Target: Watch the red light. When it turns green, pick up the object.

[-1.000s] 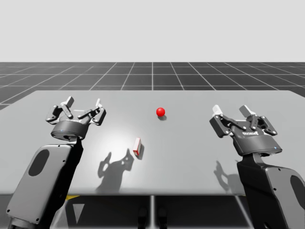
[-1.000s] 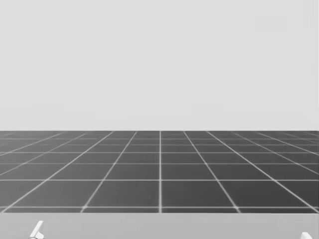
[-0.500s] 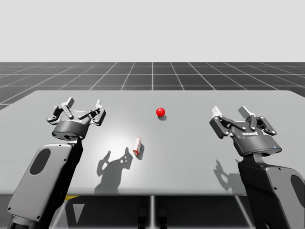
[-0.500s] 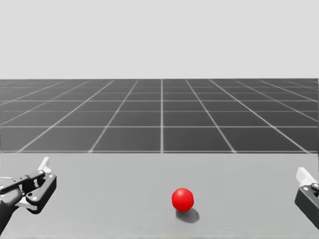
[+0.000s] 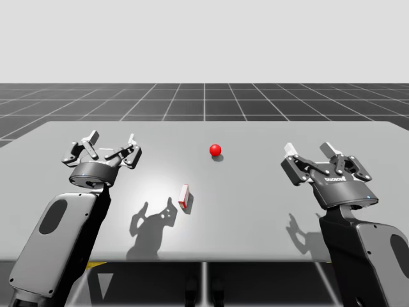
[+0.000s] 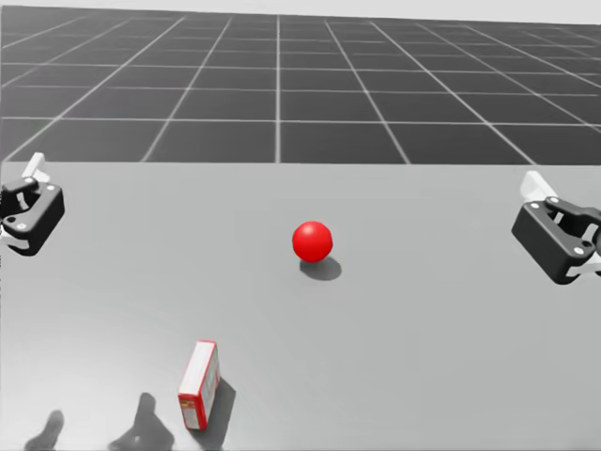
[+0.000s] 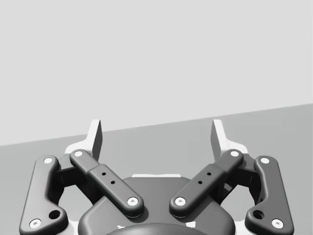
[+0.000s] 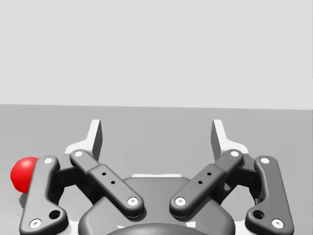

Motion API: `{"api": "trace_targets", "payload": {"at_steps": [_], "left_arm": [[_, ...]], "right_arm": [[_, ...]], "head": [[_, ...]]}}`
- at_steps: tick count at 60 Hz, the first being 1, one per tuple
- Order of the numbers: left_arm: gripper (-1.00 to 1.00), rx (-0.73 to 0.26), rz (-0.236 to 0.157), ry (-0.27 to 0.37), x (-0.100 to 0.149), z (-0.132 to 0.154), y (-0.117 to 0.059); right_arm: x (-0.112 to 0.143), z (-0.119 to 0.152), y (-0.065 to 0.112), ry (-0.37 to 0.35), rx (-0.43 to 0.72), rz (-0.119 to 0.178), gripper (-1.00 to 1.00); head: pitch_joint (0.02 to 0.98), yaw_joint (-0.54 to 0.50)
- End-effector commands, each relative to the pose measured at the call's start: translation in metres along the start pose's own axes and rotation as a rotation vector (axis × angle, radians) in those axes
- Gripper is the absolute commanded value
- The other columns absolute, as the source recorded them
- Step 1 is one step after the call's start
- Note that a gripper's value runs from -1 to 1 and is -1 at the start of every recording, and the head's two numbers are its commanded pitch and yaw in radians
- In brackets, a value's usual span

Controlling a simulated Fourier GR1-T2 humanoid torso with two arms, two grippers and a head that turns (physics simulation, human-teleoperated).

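High view is showing the grey surface point(image 5: 268, 211) with the light, a small ball point(image 5: 215, 150), glowing red toward the far middle. The object, a slim red-and-white box point(image 5: 184, 196), is standing on a narrow edge, nearer to me than the ball and slightly to its left, well apart from both arms. My left arm point(image 5: 64, 236) is holding the left jaws above the surface's left part, and they are gaping wide with nothing between them. My right arm point(image 5: 361, 249) is holding the right jaws over the right part, likewise spread wide and empty. Head view is looking down on ball and box. Right wrist view is catching the ball beside the right jaws, partly behind a linkage.
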Motion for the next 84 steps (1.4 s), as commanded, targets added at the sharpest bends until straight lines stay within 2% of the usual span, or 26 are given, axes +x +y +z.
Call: {"api": "trace_targets", "payload": {"at_steps": [1, 84], "left_arm": [[-1.00, 0.000, -0.001, -0.001, -0.0001, 0.0001, -0.0001], [-1.00, 0.007, 0.005, -0.004, -0.0003, -0.0007, 0.0003]], "right_arm": [[0.0005, 0.0008, 0.0001, -0.001, 0.000, 0.003, -1.00], [0.0012, 0.0002, -0.0008, 0.000, 0.000, -0.001, -1.00]], "head": [[0.599, -0.06], [0.607, -0.06]]}}
